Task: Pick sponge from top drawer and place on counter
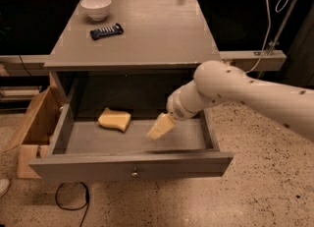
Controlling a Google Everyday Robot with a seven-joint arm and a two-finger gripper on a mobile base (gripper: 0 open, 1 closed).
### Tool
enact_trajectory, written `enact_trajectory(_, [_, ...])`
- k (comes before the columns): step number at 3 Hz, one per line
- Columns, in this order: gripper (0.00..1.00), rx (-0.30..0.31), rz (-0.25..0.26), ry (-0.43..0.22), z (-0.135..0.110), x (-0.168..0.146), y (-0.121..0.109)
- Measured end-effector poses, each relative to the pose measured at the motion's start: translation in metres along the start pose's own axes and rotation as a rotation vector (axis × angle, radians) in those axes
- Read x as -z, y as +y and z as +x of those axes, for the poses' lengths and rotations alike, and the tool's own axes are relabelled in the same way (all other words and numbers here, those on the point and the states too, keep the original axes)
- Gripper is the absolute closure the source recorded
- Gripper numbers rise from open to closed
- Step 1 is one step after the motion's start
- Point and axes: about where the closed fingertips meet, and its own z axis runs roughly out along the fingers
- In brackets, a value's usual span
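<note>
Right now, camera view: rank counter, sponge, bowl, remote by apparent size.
1. counter, by far largest.
2. sponge and white bowl look about alike; sponge lies nearer the camera, so no ranking.
3. black remote, slimmest.
Pincer hangs inside the open top drawer, right of the sponge in view, apart from it.

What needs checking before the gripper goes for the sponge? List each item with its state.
1. Drawer pulled open: ok.
2. Sponge in plain sight on the drawer floor, left part, nothing on it: ok.
3. Gripper over the sponge: not ok; it is low in the drawer, to the sponge's right and apart from it.
4. Arm free of the drawer's right wall: cannot tell.
5. Room on the counter: ok; bowl and remote sit back left.
</note>
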Motion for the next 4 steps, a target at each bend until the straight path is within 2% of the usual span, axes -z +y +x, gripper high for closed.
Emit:
enact_trajectory(1, [0.00,0.000,0.069,-0.028,-0.014,-0.041,-0.004])
enact_trajectory(2, [0.00,0.000,0.081,-0.085,-0.032,-0.079,-0.007])
enact_trajectory(3, [0.00,0.006,0.045,-0.121,-0.048,-0.125,-0.001])
enact_trajectory(4, [0.00,0.021,0.017,-0.133,-0.059,-0.148,0.007])
